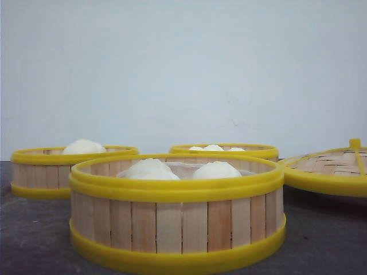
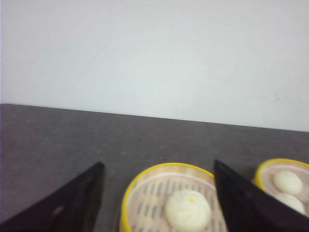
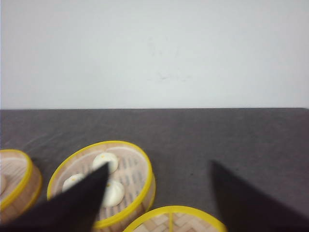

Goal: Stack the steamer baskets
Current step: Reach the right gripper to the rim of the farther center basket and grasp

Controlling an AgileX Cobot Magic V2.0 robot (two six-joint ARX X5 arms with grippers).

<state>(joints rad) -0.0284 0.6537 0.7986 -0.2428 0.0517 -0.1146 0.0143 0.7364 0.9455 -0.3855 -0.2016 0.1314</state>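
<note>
Three steamer baskets stand on the dark table, each with white buns inside. The nearest [image 1: 178, 226] holds two buns, one [image 1: 40, 176] sits back left and one [image 1: 229, 152] back centre. No gripper shows in the front view. My left gripper [image 2: 158, 163] hangs open above the table, over a one-bun basket [image 2: 140, 176], with another basket [image 2: 282, 161] beside it. My right gripper [image 3: 159, 163] is open too, with nothing in it. It hovers beside a three-bun basket [image 3: 149, 174], and another basket [image 3: 21, 200] shows at the frame edge.
A domed woven lid [image 1: 332, 163] with a yellow rim and knob lies at the right of the table; it also shows just under the right gripper as the lid [image 3: 178, 222]. A plain white wall stands behind the table's far edge.
</note>
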